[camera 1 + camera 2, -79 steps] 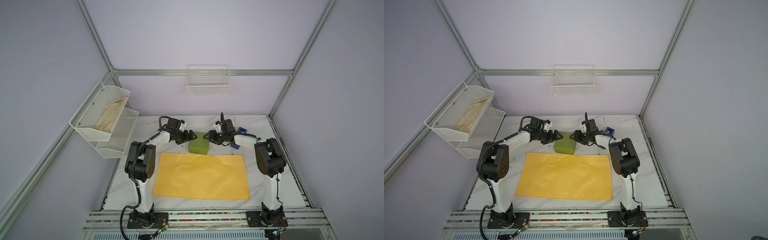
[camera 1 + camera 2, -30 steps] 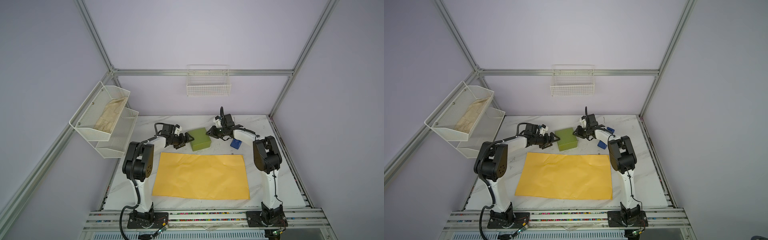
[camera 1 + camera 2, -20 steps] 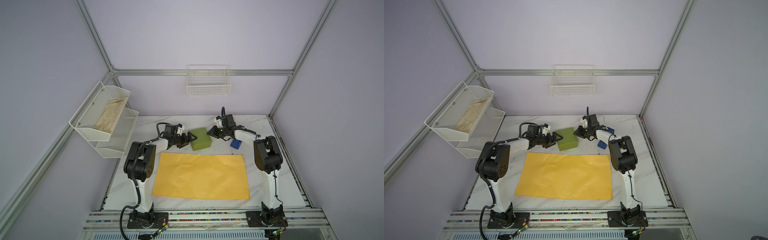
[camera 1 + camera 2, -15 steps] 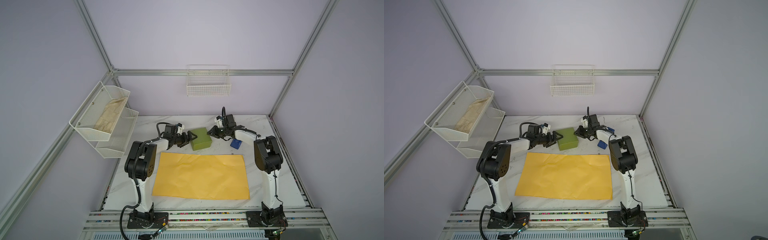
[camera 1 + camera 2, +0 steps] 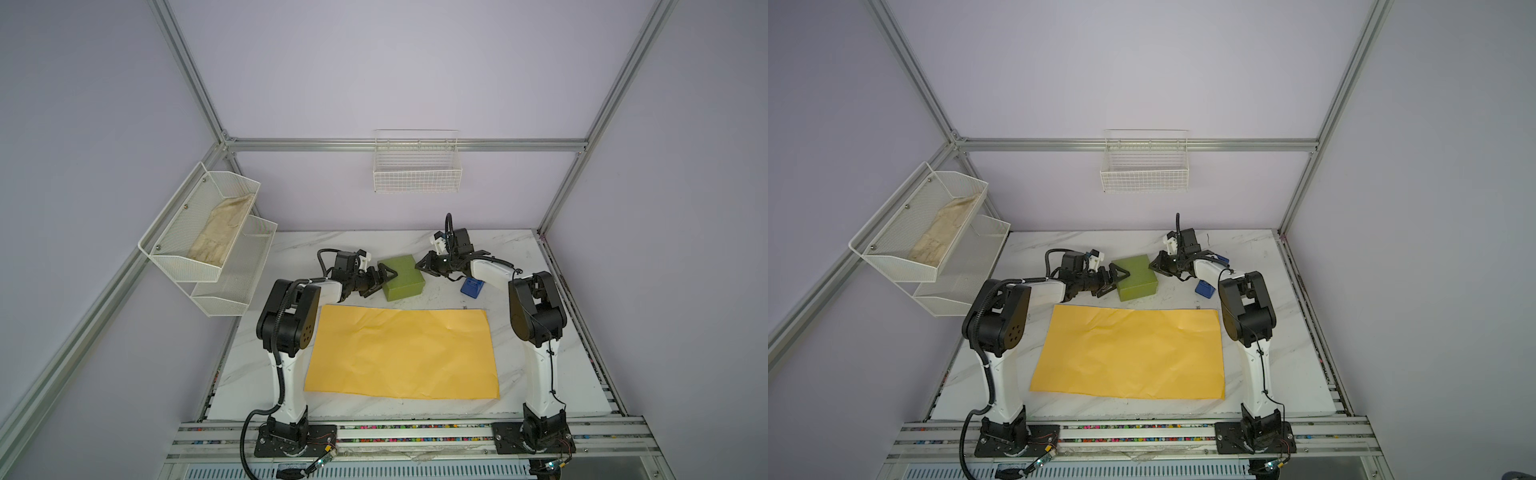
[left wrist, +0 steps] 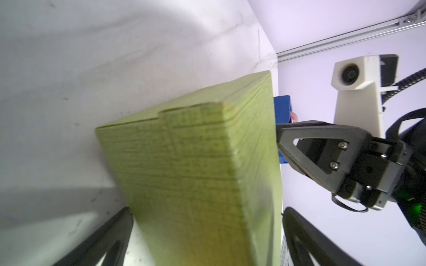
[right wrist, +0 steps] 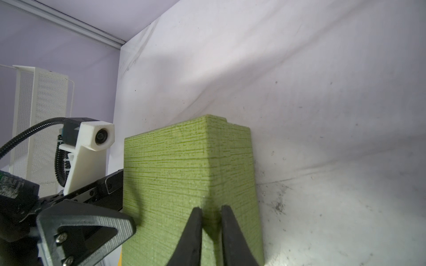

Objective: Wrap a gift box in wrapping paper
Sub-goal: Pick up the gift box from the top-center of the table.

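Gift box (image 5: 401, 277): olive-green, textured, lidded, upright, turned askew, just beyond the far edge of wrapping paper (image 5: 401, 353), yellow-orange, flat, lightly creased.

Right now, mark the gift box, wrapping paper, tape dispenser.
gift box (image 5: 400, 272): in a top view, top face.
wrapping paper (image 5: 401, 353): in a top view, centre.
tape dispenser (image 5: 472, 286): in a top view, blue body.

The gift box (image 7: 189, 172) looks matt and rough, its green cover ribbed like woven cloth. The wrapping paper (image 5: 401, 353) is smooth yellow paper, lightly creased. The bench (image 5: 577, 365) has a white marble look, scuffed toward its far edge. The wall basket (image 5: 417, 183) is white wire.
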